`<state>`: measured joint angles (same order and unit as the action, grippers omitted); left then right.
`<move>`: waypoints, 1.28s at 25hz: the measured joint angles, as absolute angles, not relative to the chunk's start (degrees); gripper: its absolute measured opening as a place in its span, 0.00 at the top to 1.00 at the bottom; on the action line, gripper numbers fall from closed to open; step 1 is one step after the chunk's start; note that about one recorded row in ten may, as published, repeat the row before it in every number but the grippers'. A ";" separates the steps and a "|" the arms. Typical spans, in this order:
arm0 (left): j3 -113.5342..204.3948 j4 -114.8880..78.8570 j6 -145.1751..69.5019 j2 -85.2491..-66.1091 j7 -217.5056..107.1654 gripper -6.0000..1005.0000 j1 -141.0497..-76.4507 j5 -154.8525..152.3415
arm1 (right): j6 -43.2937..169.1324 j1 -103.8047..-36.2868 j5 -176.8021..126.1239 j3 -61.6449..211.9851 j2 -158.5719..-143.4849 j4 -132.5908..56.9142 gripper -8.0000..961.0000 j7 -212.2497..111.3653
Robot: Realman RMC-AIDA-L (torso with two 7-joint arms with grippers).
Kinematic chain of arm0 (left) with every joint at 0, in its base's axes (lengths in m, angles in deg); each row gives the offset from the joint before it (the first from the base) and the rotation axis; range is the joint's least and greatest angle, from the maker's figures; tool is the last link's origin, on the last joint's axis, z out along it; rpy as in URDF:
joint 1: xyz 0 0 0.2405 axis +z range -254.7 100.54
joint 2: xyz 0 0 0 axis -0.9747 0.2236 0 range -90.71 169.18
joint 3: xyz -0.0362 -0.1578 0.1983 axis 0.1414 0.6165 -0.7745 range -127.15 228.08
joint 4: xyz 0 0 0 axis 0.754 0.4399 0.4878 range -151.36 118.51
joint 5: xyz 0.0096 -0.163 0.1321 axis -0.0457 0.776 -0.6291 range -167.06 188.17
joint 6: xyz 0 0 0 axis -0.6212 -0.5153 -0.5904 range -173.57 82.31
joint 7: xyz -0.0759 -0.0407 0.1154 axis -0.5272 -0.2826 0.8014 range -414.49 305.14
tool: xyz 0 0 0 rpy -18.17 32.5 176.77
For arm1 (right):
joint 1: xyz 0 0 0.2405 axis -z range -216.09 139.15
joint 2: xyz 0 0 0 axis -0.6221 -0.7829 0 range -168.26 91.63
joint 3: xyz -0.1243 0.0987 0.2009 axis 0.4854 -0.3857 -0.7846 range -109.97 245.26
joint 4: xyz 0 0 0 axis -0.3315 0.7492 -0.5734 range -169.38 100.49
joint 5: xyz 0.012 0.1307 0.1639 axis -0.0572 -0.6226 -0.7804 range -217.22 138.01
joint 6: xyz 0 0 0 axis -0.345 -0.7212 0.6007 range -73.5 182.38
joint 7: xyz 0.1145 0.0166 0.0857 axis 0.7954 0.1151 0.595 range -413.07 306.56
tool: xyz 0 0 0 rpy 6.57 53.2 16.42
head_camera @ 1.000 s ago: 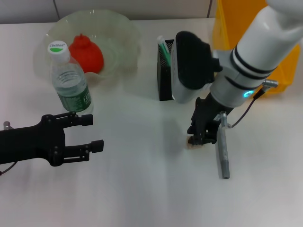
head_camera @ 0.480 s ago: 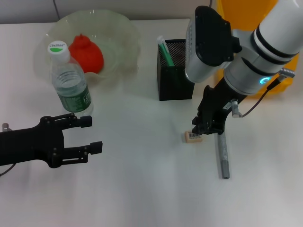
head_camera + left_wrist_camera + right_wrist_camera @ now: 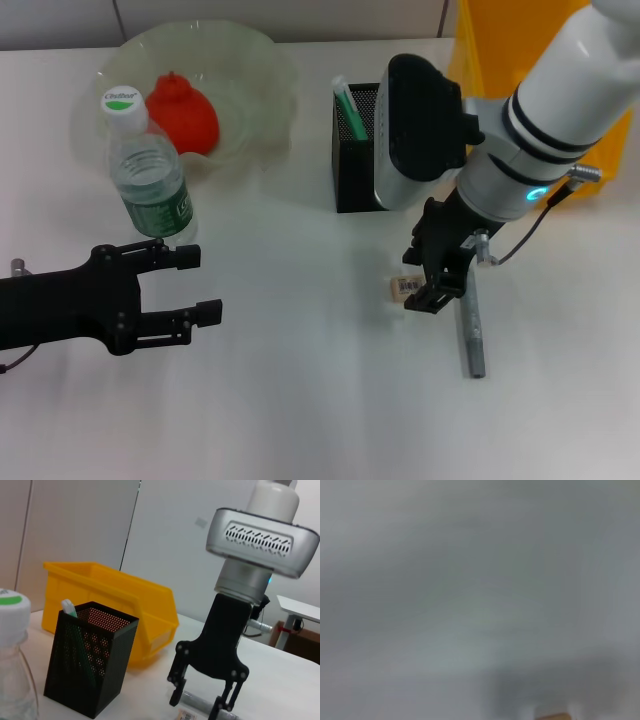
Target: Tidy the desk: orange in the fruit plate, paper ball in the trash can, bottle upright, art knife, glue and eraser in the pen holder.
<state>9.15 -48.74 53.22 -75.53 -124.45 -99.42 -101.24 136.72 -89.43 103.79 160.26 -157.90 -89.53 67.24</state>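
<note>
Hovering just above the desk (image 3: 300, 400), the right gripper (image 3: 427, 282) had its fingers spread, grasping nothing, directly over the eraser (image 3: 404, 288). That eraser was a small beige block with a white barcode label, lying flat between the pen holder (image 3: 356, 160) and the grey art knife (image 3: 471, 330). The mint-green glue (image 3: 346, 105) stood in the black mesh holder. The orange (image 3: 183, 112) sat in the fruit plate (image 3: 255, 60), the bottle (image 3: 148, 175) upright nearby. The left gripper (image 3: 195, 285) rested released, near the bottle.
</note>
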 joint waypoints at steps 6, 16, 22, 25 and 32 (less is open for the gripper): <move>9.15 -48.72 53.08 -75.63 -124.40 0.21 -99.52 -101.24 | 135.00 -89.99 103.72 161.51 -157.94 -87.88 0.39 67.15; 9.15 -48.71 52.82 -75.69 -124.37 0.21 -99.83 -101.24 | 132.14 -91.89 103.43 163.58 -158.02 -83.71 0.42 67.02; 9.17 -48.65 52.74 -75.58 -124.36 0.21 -99.70 -101.24 | 137.12 -90.17 103.41 161.24 -157.82 -90.43 0.68 67.11; 9.22 -48.61 52.93 -75.50 -124.36 0.21 -99.61 -101.24 | 143.68 -87.45 103.72 155.03 -157.70 -100.64 0.72 67.54; 9.15 -48.63 53.19 -75.45 -124.41 0.21 -99.35 -101.24 | 142.41 -85.29 102.21 139.27 -157.73 -110.96 0.74 68.81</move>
